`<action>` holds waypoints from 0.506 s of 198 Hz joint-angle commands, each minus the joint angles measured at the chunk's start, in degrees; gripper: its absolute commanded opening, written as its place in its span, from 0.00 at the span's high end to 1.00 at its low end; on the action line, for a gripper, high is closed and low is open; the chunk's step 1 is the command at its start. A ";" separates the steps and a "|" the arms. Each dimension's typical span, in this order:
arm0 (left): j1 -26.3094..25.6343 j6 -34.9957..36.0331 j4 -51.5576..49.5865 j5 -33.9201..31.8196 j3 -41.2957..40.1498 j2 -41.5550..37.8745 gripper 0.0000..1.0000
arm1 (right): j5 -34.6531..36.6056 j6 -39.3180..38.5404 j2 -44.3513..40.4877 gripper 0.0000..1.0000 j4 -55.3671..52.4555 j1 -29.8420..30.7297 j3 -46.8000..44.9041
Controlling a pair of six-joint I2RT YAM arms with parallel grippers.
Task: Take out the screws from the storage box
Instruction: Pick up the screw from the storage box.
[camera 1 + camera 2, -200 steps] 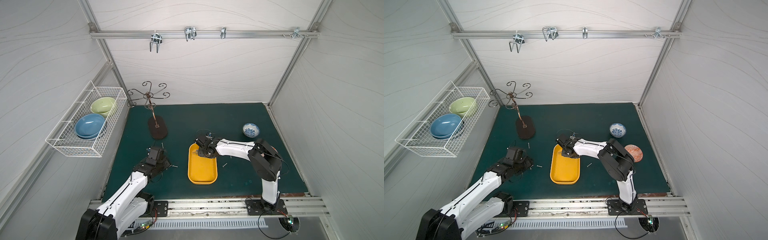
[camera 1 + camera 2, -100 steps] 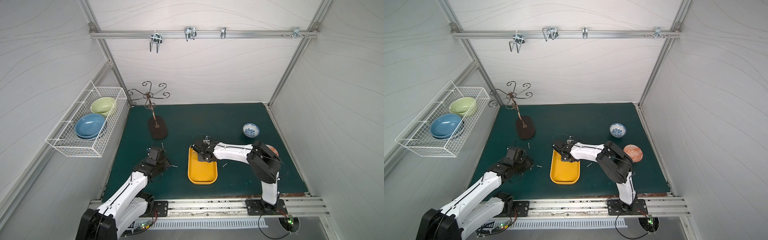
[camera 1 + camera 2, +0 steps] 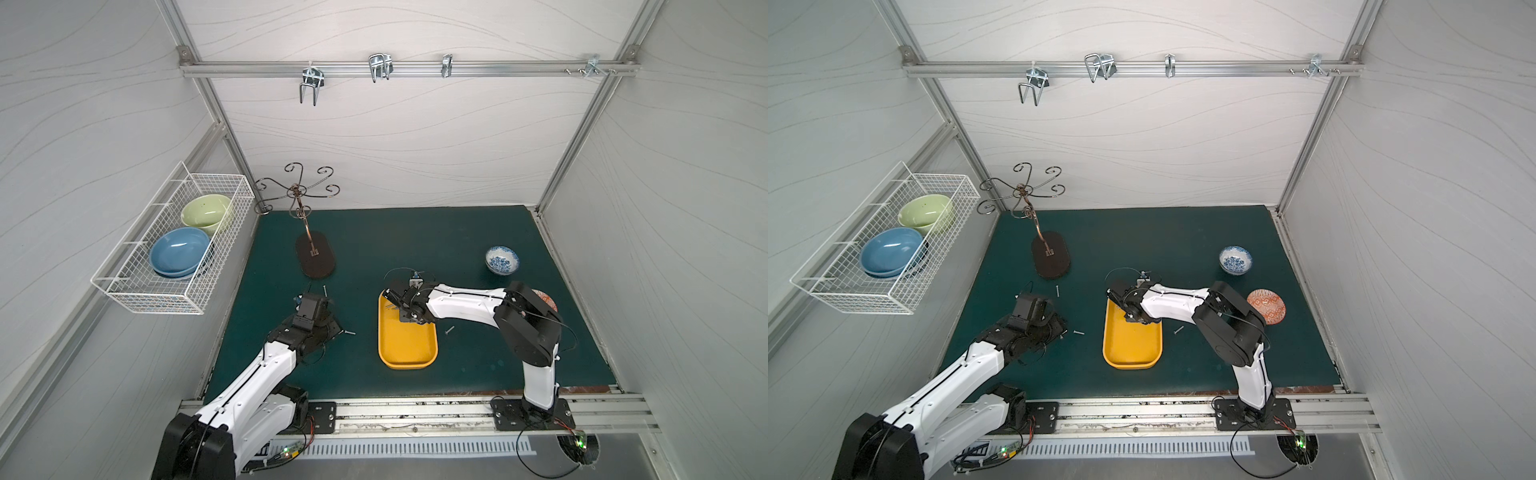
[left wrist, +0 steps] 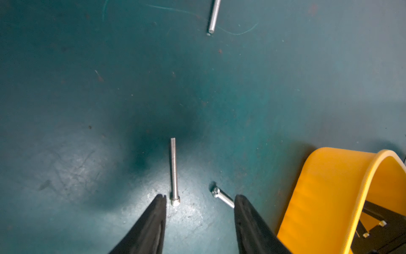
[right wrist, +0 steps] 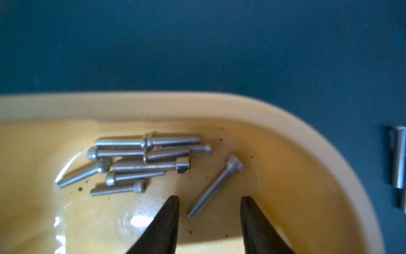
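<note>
- The right gripper [image 5: 209, 199] has its jaws apart and clamps nothing. The threaded end of a single screw [image 5: 216, 185] lies loose in the gap between its two black fingers, on the floor of the storage box [image 5: 296, 123].
- Just past that, a pile of screws [image 5: 142, 160] lies heaped close to the box wall. In a top view the pile sits at the box's 12 o'clock end.
- The left gripper [image 4: 200, 196] also has its jaws spread and empty, low over the green mat [image 4: 87, 88].
- A long screw [image 4: 174, 171] lies with its head just beside one finger, and a short screw [image 4: 222, 196] reaches the other. Whether either touches a finger cannot be told.
- In both top views the yellow box lies near the middle of the mat, with the left gripper at its 9 o'clock and a loose screw [image 3: 449, 330] on the mat at its 3 o'clock.
- Farther out, a blue-and-white bowl [image 3: 502, 259] stands at the box's 2 o'clock, a metal hook stand [image 3: 315, 259] at 11 o'clock, and a wire basket [image 3: 124, 286] hangs on the wall at 10 o'clock.
</note>
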 commanded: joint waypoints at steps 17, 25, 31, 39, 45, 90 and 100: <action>0.28 0.45 2.40 0.62 0.27 0.25 0.47 | -1.72 -0.15 0.17 0.58 0.05 -2.03 0.20; 0.28 0.43 2.41 0.72 0.27 0.29 0.47 | -1.57 -0.35 0.30 0.60 -0.10 -2.04 0.37; 0.28 0.50 2.51 0.66 0.27 0.34 0.47 | -1.52 -0.39 0.45 0.62 -0.19 -1.99 0.38; 0.28 0.47 2.45 0.69 0.27 0.34 0.47 | -1.49 -0.53 0.49 0.65 -0.15 -1.99 0.16; 0.28 0.50 2.59 0.67 0.27 0.34 0.47 | -1.48 -0.65 0.41 0.67 -0.13 -1.95 0.12; 0.28 0.78 3.03 1.31 0.27 0.73 0.46 | -0.88 -1.14 -0.19 0.82 -0.73 -0.82 -0.18; 0.28 0.98 3.08 1.60 0.21 0.54 0.44 | -0.94 -1.35 -0.20 0.84 -0.68 -0.63 -0.02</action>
